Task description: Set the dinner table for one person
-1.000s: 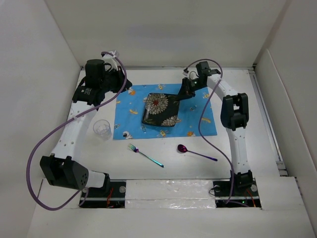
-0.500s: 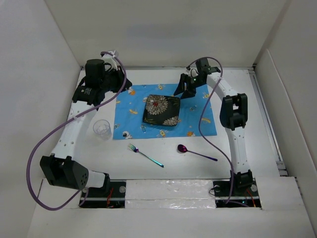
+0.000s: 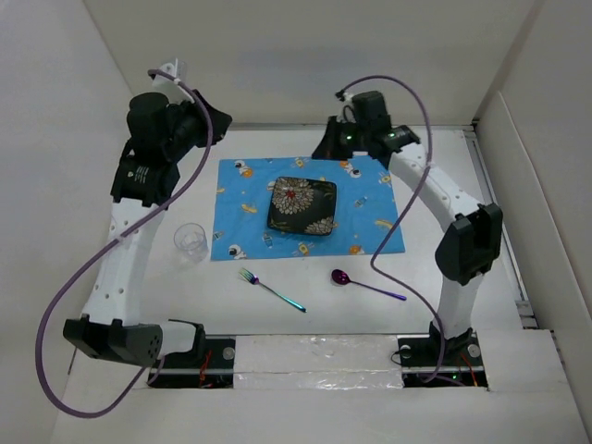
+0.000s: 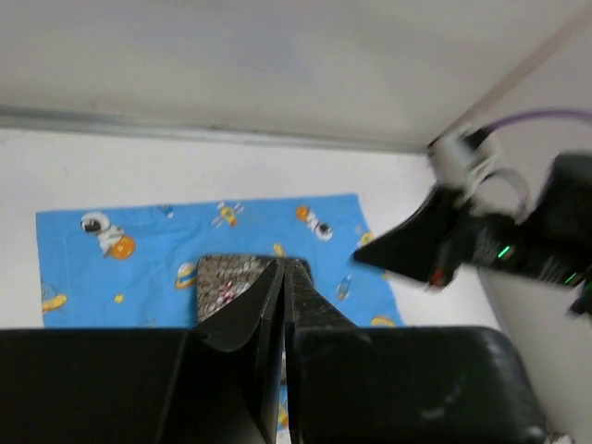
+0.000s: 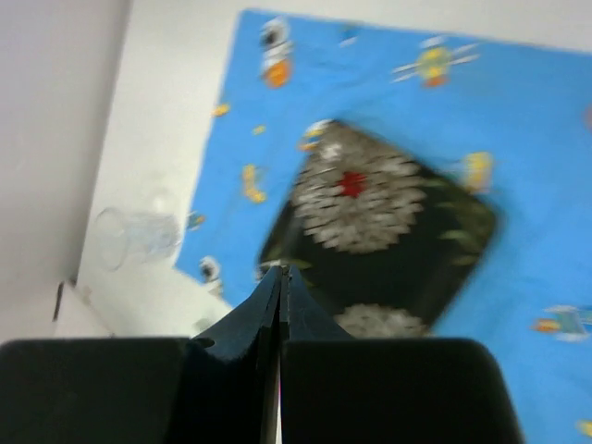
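A black square plate with white flowers (image 3: 302,205) lies flat on a blue space-print placemat (image 3: 242,215) at the back middle of the white dinner table (image 3: 314,310). The plate also shows in the right wrist view (image 5: 388,231) and in the left wrist view (image 4: 222,282). A clear glass (image 3: 190,240) stands left of the mat, also in the right wrist view (image 5: 134,236). A fork (image 3: 272,289) and a purple spoon (image 3: 366,284) lie in front of the mat. My left gripper (image 3: 220,117) is shut and empty, raised at the back left. My right gripper (image 3: 321,148) is shut and empty above the mat's far edge.
White walls border the table at the back, left and right. The right arm's purple cable (image 3: 388,240) hangs over the mat's right side. The arm bases (image 3: 314,356) stand at the near edge.
The plate was set down flat on the mat and let go. My right gripper has shut and lifted back and left. My left arm has risen higher at the back left.
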